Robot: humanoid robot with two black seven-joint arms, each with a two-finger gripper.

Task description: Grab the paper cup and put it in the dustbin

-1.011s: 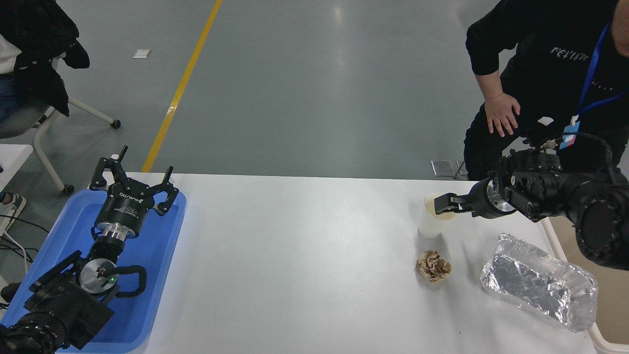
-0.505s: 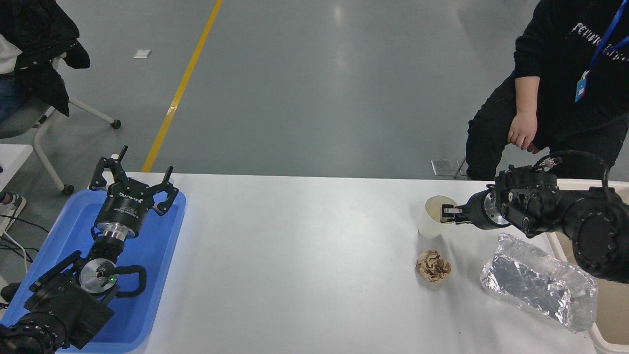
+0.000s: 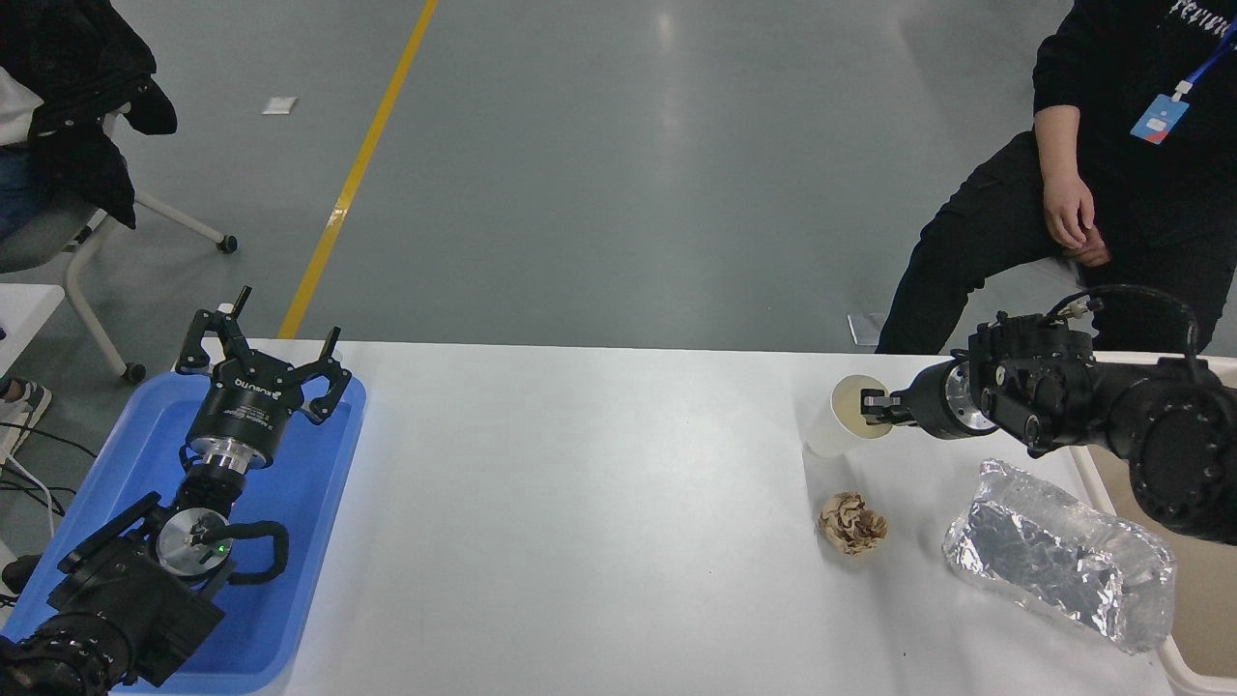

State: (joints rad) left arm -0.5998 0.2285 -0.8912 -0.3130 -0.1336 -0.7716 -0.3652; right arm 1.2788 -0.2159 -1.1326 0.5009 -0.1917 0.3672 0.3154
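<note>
White table (image 3: 599,503) over grey floor with 1 yellow line. Right gripper (image 3: 875,406) clamped on the rim of the small white tapered paper cup (image 3: 839,425), tilted, far right. Beige plastic dustbin (image 3: 1198,667) cut off at the right edge. Left gripper (image 3: 266,372) spread, parked over the blue tray (image 3: 319,522).

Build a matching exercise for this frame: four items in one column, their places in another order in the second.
Items:
1. small white paper cup
2. crumpled brown paper ball
3. crinkled silver foil container
4. left gripper

Places:
A. over the blue flat tray
B. nearest the beige plastic dustbin
C. pinched at its rim by the right gripper
D. on the table between cup and near edge

Pairs: 1-C, 2-D, 3-B, 4-A
</note>
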